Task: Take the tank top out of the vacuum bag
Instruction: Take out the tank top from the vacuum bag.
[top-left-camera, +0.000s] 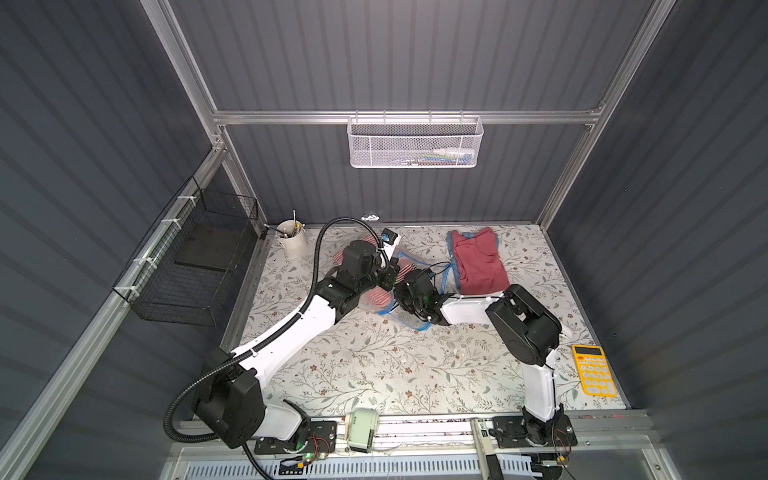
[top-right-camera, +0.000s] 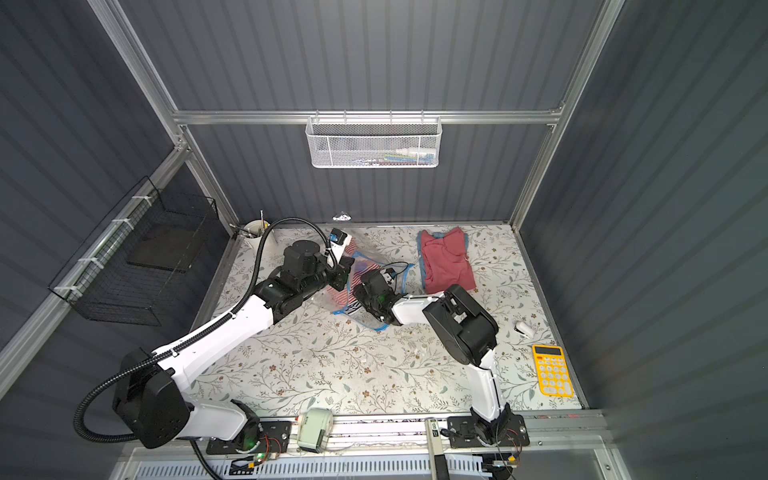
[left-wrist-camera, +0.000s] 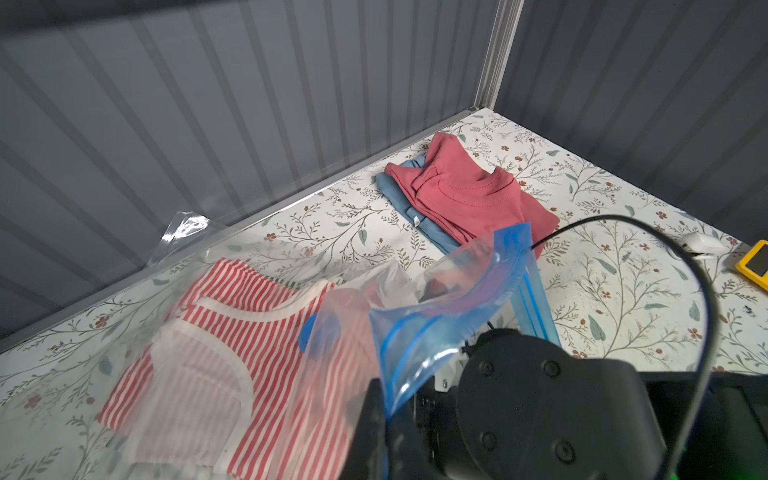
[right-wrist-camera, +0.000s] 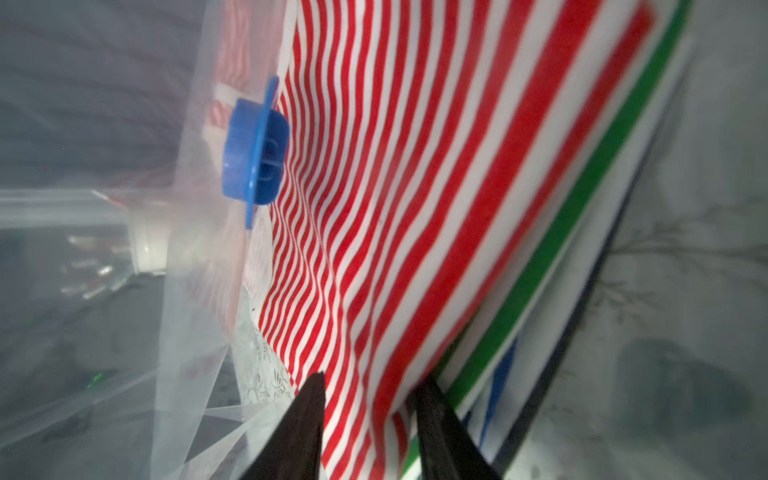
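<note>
The vacuum bag (top-left-camera: 411, 261) (top-right-camera: 368, 262), clear with a blue zip strip, lies crumpled at the table's back middle. My left gripper (left-wrist-camera: 384, 399) (top-left-camera: 391, 273) is shut on the bag's blue zip edge (left-wrist-camera: 419, 345) and holds the mouth up. A red-and-white striped tank top (left-wrist-camera: 257, 324) (right-wrist-camera: 395, 187) lies inside, next to the round blue valve cap (right-wrist-camera: 253, 149). My right gripper (right-wrist-camera: 370, 378) (top-left-camera: 397, 296) reaches into the bag mouth. Its fingers are partly open around a bunched fold of the tank top.
A green- and blue-striped cloth (right-wrist-camera: 582, 208) lies under the tank top in the bag. A red shirt on blue cloth (top-left-camera: 478, 262) lies at the back right. A yellow calculator (top-left-camera: 594, 370) sits near the right edge, a white cup (top-left-camera: 291, 239) at the back left, and a small white object (top-right-camera: 523, 328) at the right.
</note>
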